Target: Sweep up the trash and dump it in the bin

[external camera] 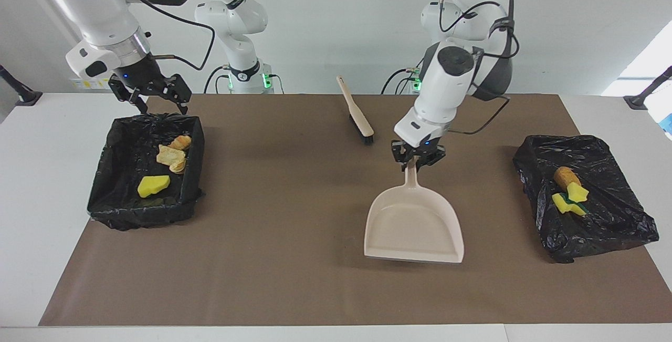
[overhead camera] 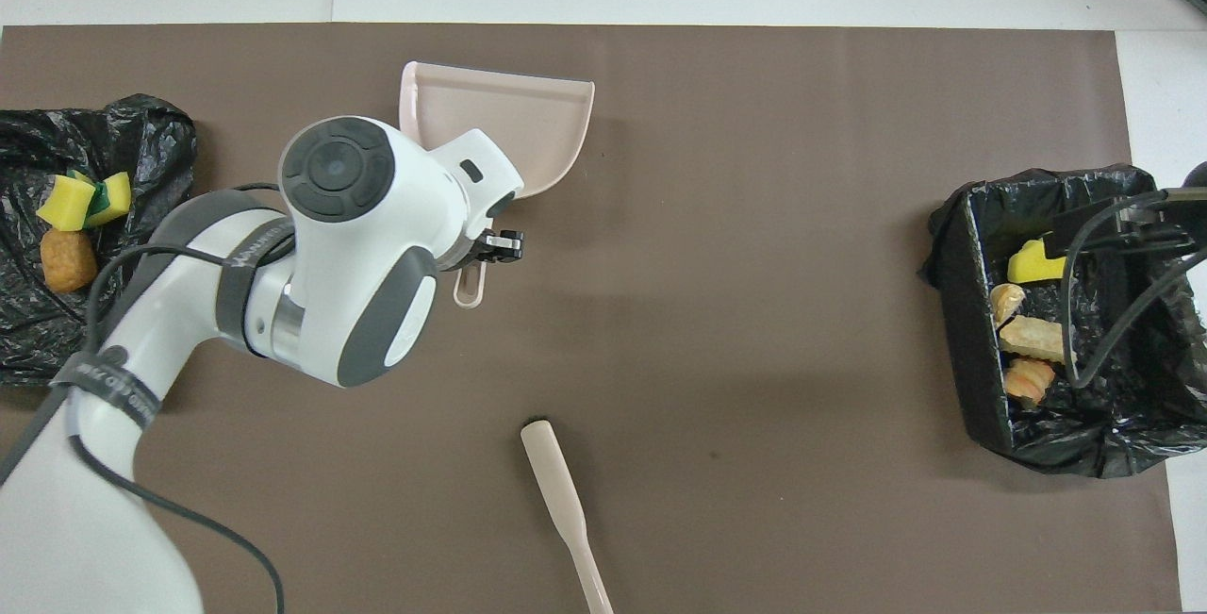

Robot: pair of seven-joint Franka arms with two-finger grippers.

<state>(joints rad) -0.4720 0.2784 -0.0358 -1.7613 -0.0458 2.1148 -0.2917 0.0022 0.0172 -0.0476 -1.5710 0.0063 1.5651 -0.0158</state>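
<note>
Mat centre [external camera: 294, 216] open; dustpan [external camera: 415, 224], brush [external camera: 357, 113] obstruct; bins [external camera: 144, 171] at ends.

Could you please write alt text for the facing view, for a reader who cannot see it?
The left gripper holds an empty beige dustpan by its handle over the brown mat; the right gripper waits open over one of two black-lined bins holding trash.

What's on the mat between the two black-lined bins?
The brush lies nearer the robots, and the dustpan, held by its handle in the left gripper, hangs over the middle stretch. No trash lies on the mat. Clearest in the facing view.
</note>
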